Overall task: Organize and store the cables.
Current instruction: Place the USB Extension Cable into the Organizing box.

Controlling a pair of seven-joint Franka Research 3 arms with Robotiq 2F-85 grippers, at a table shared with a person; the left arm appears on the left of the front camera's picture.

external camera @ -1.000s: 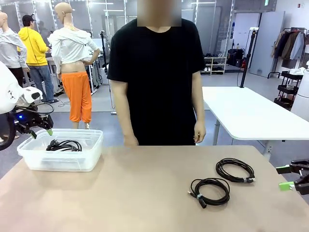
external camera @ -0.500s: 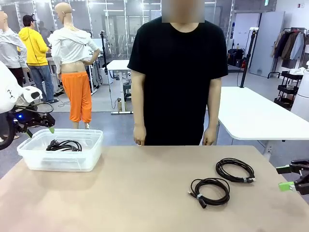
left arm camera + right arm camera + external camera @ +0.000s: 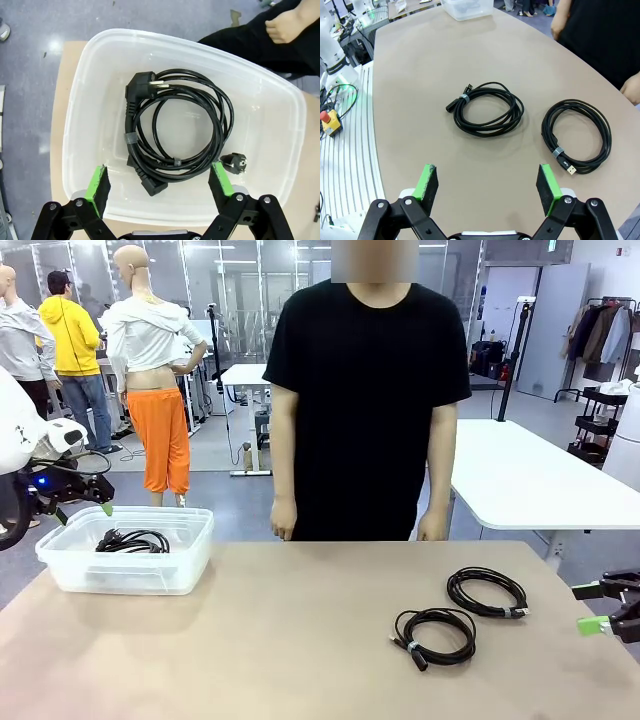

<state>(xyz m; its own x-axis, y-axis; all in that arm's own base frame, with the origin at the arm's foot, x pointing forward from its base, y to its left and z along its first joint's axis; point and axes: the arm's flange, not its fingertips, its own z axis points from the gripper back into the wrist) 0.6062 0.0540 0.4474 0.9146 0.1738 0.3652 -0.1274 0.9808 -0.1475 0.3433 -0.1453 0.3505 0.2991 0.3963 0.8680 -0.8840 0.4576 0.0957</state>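
Two coiled cables point(image 3: 435, 636) lie loose on the worktop point(image 3: 300, 640) at the lower right of the front view, just beside each other. A third cable point(image 3: 175, 130) sits in the clear bin point(image 3: 195, 540) at the left. Your right pincer point(image 3: 592, 607) hangs wide open and empty near the pair. Pinch a single strand and the coil may sag, drag its neighbour or catch the bin's rim. The left pincer point(image 3: 159, 182) hovers above the bin, open and empty — it could block the drop.
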